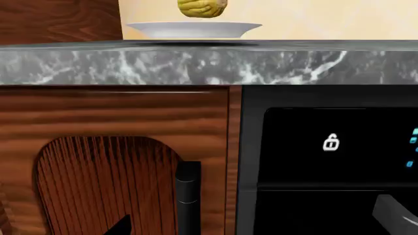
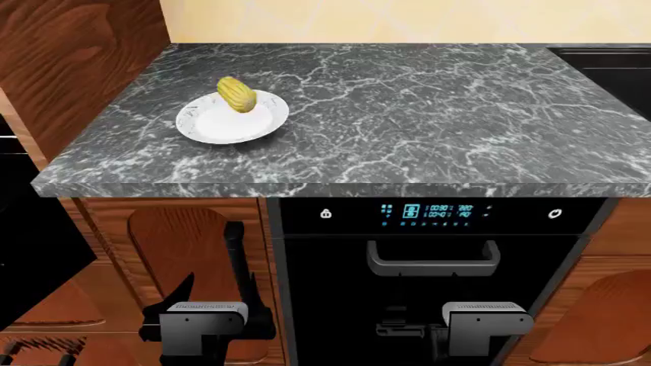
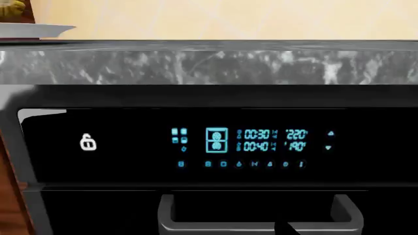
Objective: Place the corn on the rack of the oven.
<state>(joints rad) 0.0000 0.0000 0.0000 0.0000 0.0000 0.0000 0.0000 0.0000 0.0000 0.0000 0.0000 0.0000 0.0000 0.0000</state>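
Head view: both arms low before the cabinets, nothing held, oven door shut.

Left gripper [image 2: 206, 324] hangs by the wooden cabinet door [image 2: 173, 248], right gripper [image 2: 486, 324] under the oven [image 2: 428, 305] handle [image 2: 432, 258]; whether either is spread or closed, cannot tell. The corn [image 2: 236, 94] lies tilted on the white plate [image 2: 209, 127] on the marble counter [image 2: 428, 114], well apart from both. Likely light, stiff, rounded, prone to roll: pinch across its middle. Rack not visible.

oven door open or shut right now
Shut. The oven door stands flush under the lit control panel, its grey handle level against the front, and no rack is visible.
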